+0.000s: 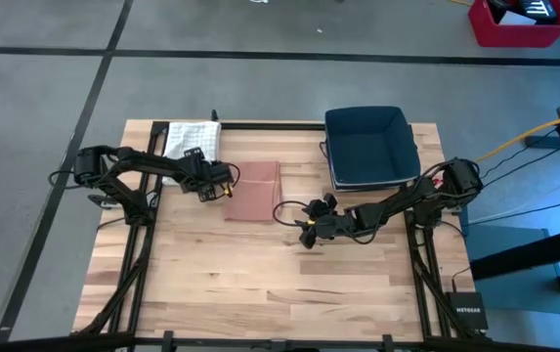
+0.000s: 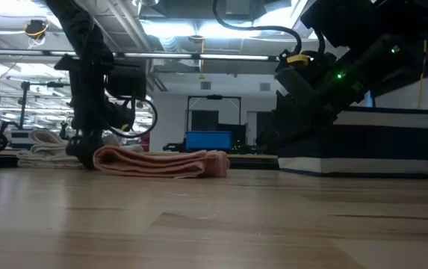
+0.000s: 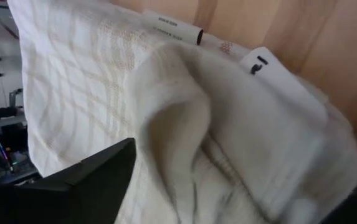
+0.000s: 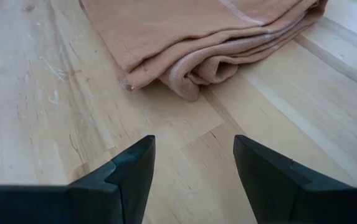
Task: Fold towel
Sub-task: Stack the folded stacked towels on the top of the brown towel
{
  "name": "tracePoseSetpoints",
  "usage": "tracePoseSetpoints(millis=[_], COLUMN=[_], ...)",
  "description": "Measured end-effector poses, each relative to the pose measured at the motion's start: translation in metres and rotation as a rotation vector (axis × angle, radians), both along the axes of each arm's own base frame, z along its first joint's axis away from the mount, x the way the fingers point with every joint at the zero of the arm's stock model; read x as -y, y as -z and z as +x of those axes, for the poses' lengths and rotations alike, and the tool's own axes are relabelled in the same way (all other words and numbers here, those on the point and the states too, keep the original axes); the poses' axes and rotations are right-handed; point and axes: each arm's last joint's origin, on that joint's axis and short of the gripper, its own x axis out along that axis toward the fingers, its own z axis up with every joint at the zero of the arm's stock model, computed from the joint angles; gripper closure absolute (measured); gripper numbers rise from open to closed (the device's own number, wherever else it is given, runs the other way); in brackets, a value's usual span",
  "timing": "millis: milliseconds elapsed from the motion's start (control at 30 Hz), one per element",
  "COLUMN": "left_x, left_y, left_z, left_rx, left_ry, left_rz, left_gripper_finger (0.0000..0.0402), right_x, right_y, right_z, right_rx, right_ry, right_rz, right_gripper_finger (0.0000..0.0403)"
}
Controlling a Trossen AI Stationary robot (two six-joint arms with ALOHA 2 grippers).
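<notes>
On your wooden table (image 1: 260,284) the folded pink towel (image 1: 253,192) lies at centre. Your right gripper (image 1: 308,232), jaws wide and empty, sits at its four o'clock; your left gripper (image 1: 223,188), also wide, at its nine o'clock.

A wooden worktop (image 1: 260,284) of pale planks carries a dark blue bin (image 1: 369,147) at its far right corner, square and open-topped. A stack of white towels (image 1: 190,137) with a faint check pattern lies at the far left corner. The grey floor (image 1: 211,88) around the worktop is crossed by dark lines. A red crate (image 1: 514,24) stands on the floor far off to the right. A small black box (image 1: 470,311) sits by the worktop's near right corner.
</notes>
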Motion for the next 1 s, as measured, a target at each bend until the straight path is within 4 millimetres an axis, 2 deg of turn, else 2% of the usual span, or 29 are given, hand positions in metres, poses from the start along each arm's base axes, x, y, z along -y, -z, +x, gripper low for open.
tracePoseSetpoints(millis=[200, 533, 833, 1000], left_x=[0.002, 0.004, 0.006, 0.007], left_y=[0.007, 0.017, 0.017, 0.002], left_z=[-0.004, -0.007, -0.006, -0.005], left_rx=[0.024, 0.064, 0.076, 0.106], left_ry=[-0.009, 0.018, 0.020, 0.030], left_rz=[0.013, 0.039, 0.043, 0.025], left_gripper_finger=[0.0109, 0.0271, 0.0343, 0.0343], right_x=[0.000, 0.000, -0.001, -0.001], right_y=[0.000, 0.000, 0.000, 0.000], right_z=[0.000, 0.000, 0.001, 0.001], right_rx=[0.000, 0.003, 0.002, 0.003], right_ry=[-0.002, -0.009, -0.022, -0.022], right_rz=[0.002, 0.009, 0.021, 0.022], right_gripper_finger=[0.0182, 0.0182, 0.0182, 0.0182])
